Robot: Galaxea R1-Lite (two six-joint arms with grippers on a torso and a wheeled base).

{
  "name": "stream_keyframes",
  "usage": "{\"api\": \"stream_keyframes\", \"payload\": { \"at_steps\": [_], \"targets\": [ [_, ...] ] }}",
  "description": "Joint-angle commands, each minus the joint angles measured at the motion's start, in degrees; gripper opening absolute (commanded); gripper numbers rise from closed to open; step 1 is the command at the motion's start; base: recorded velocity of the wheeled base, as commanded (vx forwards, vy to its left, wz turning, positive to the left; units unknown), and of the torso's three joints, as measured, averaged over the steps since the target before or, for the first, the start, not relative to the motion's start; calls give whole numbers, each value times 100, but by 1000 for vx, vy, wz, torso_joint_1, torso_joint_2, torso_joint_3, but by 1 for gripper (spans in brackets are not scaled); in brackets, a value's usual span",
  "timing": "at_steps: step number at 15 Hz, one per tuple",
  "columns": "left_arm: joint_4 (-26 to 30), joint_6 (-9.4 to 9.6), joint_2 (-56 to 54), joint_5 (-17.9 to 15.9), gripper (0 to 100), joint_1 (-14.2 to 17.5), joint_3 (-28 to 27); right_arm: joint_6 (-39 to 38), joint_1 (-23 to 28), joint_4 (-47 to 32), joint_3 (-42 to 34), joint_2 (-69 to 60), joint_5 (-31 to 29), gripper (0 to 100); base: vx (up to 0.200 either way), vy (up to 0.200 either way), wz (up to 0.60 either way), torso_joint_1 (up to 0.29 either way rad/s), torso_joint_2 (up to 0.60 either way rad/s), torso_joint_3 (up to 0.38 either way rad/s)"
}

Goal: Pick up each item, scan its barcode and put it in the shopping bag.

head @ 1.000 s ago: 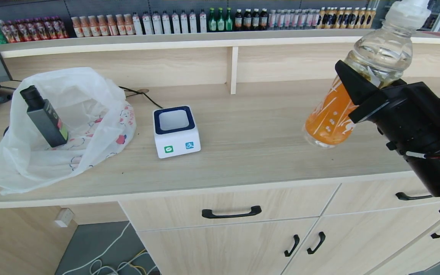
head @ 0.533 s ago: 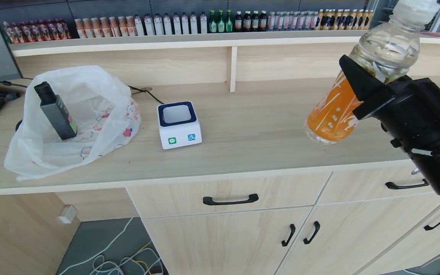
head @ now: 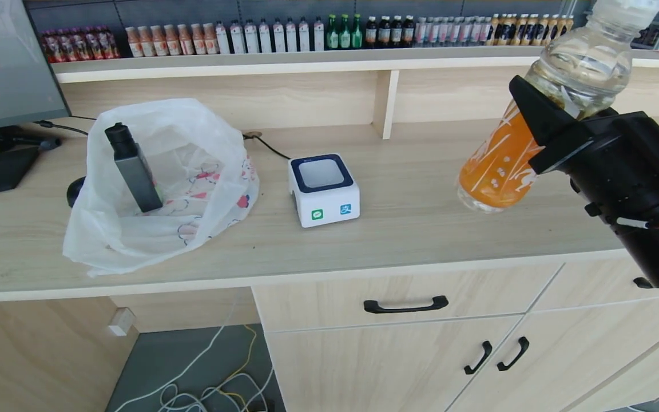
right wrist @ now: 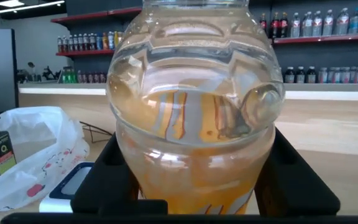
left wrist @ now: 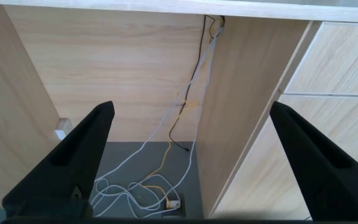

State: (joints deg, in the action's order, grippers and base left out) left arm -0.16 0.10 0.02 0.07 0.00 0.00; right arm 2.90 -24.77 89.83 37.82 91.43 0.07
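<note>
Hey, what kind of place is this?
Probably a shop checkout: a small scanner sits on the wooden counter beside a plastic shopping bag, and rows of bottled drinks line the shelf behind.

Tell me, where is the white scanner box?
In the head view, the scanner box sits on the counter, just right of the shopping bag.

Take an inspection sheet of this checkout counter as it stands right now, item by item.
Surface: wooden counter, flat, things spaced apart.
Job's things: orange bottle held tilted above the counter; scanner beside the shopping bag, which holds a dark bottle.
Clutter: monitor at the counter's left end.
Hands: right hand shut on the orange bottle; left hand open, low before the cabinet.
Cables: counter cable behind the scanner; floor cables loose.
Surroundings: shelf bottles behind; drawers below.
</note>
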Motion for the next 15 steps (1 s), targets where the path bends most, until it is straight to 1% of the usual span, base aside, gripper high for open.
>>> {"api": "stream_keyframes", "payload": {
  "at_steps": [1,8,12,13,15],
  "targets": [
    [-2,-1,-2,1,100,0,0,0,-1,17,42,33,1,0,0,200,0,2,12,2],
    [-2,-10,-2,1,100,0,0,-9,-1,17,-11,33,1,0,0,200,0,0,2,1],
    [-2,8,-2,1,100,0,0,0,-28,17,-196,-20,1,0,0,0,0,0,0,0],
    [-2,8,-2,1,100,0,0,0,-107,17,-327,-81,1,0,0,0,0,0,0,0],
    [-2,8,-2,1,100,0,0,-62,-212,17,-301,-99,-7,0,0,0,0,0,0,0]
  ]
}}
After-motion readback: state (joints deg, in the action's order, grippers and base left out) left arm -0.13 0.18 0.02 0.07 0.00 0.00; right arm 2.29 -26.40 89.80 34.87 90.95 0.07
